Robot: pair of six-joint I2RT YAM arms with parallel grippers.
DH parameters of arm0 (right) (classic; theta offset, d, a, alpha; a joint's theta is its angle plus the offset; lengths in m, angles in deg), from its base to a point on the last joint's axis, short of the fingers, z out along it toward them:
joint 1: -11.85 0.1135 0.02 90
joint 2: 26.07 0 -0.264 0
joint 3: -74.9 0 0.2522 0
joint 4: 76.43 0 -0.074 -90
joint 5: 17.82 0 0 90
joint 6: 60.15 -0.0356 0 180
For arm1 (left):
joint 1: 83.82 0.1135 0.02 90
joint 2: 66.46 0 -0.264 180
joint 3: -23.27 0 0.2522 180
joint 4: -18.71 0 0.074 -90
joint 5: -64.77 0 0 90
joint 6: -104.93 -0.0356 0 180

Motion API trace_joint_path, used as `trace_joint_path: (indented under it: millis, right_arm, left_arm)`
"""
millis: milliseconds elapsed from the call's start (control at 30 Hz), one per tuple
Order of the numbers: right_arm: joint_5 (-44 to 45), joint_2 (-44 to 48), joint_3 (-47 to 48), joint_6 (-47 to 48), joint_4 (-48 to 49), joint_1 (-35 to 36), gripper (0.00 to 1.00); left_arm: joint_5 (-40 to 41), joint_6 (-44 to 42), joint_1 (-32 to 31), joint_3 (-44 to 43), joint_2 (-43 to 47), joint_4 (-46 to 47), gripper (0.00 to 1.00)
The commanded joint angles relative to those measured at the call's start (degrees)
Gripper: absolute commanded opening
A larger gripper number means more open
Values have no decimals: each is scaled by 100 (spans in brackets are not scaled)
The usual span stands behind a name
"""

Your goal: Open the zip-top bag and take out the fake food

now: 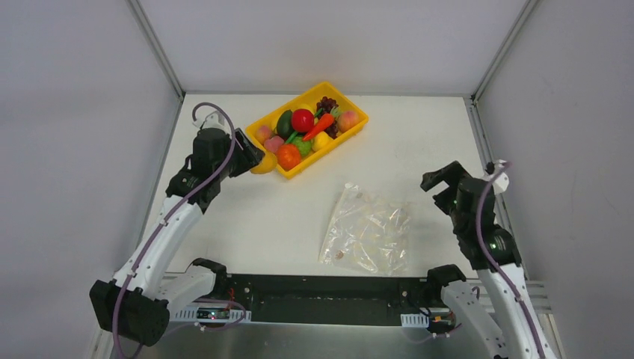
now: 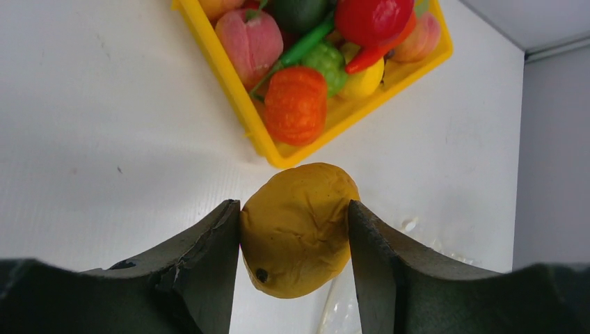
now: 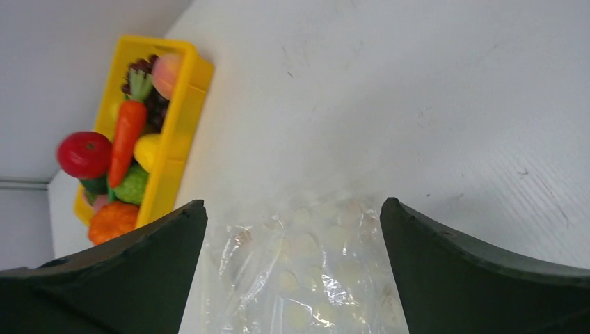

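Left gripper (image 2: 294, 211) clasping yellow fruit (image 2: 296, 240), tray (image 2: 222, 78) heaped

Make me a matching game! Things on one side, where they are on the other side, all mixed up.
Things:
1. yellow fruit
2. carrot
3. zip-top bag
4. right gripper

Where or how:
A. lying flat on the table
B. open, holding nothing
C. squeezed between the left gripper jaws
D. in the yellow tray

Pairs: 1-C, 2-D, 3-A, 4-B
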Motion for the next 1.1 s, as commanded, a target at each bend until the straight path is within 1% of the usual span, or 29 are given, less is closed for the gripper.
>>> trace_joint_path:
  millis: [0, 67, 233, 367, 467, 567, 733, 900, 933, 1033, 1067]
  right_arm:
    - [676, 884, 361, 340, -397, -27, 100]
    - [826, 1298, 309, 380, -424, -26, 100]
    - [1033, 2218, 16, 566, -438, -25, 100]
    - [1008, 2698, -147, 606, -358, -26, 100]
    - [993, 2774, -196, 615, -260, -24, 100]
    - [830, 2661, -221, 620, -202, -24, 100]
    - [771, 2572, -147, 637, -302, -22, 100]
    - [1032, 2961, -123, 630, -448, -13, 100]
    - [1033, 3036, -138, 619, -443, 0, 100]
    - [992, 3068, -153, 635, -400, 26, 100]
    - [1005, 3035, -151, 634, -407, 29, 100]
  left_arm:
    - [-301, -177, 343, -729, -708, 246, 0]
    - [-331, -187, 401, -1033, -1129, 324, 0]
    - [68, -368, 546, -1659, -2235, 548, 0]
    - [238, -196, 752, -2110, -3090, 817, 0]
    - [418, 76, 849, -2470, -3660, 1012, 0]
    - [575, 245, 862, -2875, -4191, 1143, 0]
    - [1005, 534, 847, -3310, -4952, 1271, 0]
    - [1224, 364, 759, -3851, -5512, 1079, 9]
    - [1265, 312, 735, -3950, -5588, 1018, 13]
    - [1121, 289, 690, -3993, -5652, 1011, 32]
    - [1082, 278, 668, -3911, -5630, 1065, 33]
